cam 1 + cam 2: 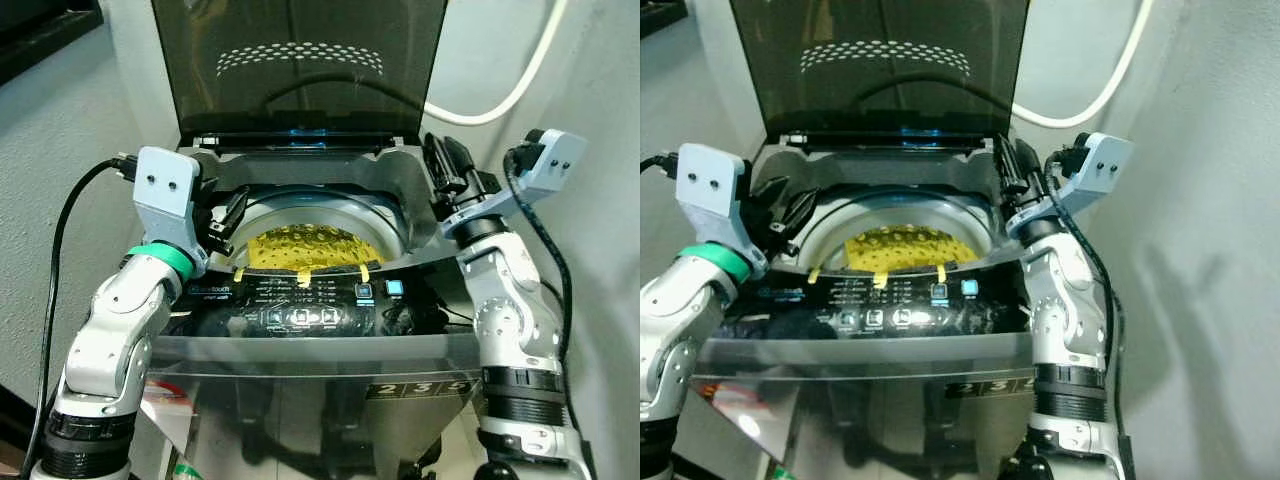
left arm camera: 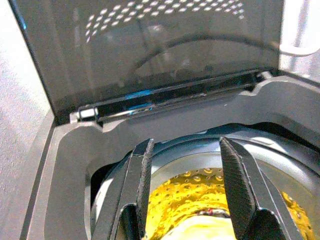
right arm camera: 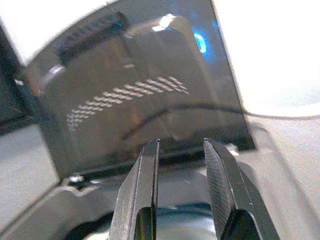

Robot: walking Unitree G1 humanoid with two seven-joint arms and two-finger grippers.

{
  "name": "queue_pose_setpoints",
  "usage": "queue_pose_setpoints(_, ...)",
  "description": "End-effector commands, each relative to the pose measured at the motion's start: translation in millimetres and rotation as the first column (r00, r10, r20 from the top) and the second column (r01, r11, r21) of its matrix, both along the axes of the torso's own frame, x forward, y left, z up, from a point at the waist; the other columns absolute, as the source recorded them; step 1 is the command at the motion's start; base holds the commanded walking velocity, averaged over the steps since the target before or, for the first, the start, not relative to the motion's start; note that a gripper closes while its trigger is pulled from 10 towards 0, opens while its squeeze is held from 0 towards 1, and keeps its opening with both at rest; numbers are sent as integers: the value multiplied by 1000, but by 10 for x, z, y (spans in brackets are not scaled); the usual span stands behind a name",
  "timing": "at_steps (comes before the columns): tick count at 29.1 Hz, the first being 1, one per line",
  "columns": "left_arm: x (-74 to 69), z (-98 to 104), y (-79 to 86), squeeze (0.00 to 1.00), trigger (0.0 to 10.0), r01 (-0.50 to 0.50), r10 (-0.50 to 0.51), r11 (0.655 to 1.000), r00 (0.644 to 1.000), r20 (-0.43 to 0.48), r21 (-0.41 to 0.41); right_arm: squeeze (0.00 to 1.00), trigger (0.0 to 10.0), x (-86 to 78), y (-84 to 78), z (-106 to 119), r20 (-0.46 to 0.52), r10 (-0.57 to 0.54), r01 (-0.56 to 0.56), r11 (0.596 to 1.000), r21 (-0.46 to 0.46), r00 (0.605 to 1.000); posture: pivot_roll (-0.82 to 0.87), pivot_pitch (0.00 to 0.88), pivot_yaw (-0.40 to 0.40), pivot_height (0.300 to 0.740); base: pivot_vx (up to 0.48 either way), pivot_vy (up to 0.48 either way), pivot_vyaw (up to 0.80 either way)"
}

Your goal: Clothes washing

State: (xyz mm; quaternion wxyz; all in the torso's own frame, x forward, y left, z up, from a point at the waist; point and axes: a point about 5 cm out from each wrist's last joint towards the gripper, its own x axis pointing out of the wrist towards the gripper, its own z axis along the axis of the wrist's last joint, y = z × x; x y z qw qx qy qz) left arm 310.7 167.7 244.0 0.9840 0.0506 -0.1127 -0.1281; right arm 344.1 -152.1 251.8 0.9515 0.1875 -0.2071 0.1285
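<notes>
Down in the drum (image 1: 345, 215) of the top-loading washing machine (image 1: 300, 320) lies the yellow garment (image 1: 300, 250), a perforated, mesh-like cloth spread low across the tub under the raised dark lid (image 1: 300, 60). Likely light and limp, apt to sag, fold and drape from any pinch rather than hold a shape; not fragile, though the holes could snag on a fingertip. Best taken at a raised fold or bunched ridge near the middle, pinched deep so the weave does not slide out; possibly heavier and clingier if damp, which cannot be told here. Left claw (image 1: 228, 215) poised at the left rim of the opening, angled inward and about level over the cloth, forearm bent up from the elbow, fingers (image 2: 142, 185) set moderately apart and empty in the wrist view, with yellow showing between them. Right claw (image 1: 445, 165) held higher at the right rear corner of the tub surround, pointing toward the lid hinge, fingers (image 3: 220, 190) narrowly parted and holding nothing. White hose (image 1: 500, 95) looping along the wall behind, control panel (image 1: 310, 300) lit at the front edge.
</notes>
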Motion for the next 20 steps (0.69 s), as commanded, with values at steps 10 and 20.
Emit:
queue_pose_setpoints(10,-8,-106,-13,0,10000,-31,31,999,999,-16,27,0,10000,-6,141,43,44,-73,77,993,-86,996,74,0,30,740,0,0,498)
queue_pose_setpoints(20,1,-111,-40,0,10000,-27,28,999,999,-19,24,0,10000,0,190,103,96,-100,112,985,-132,990,70,0,34,740,0,0,794)
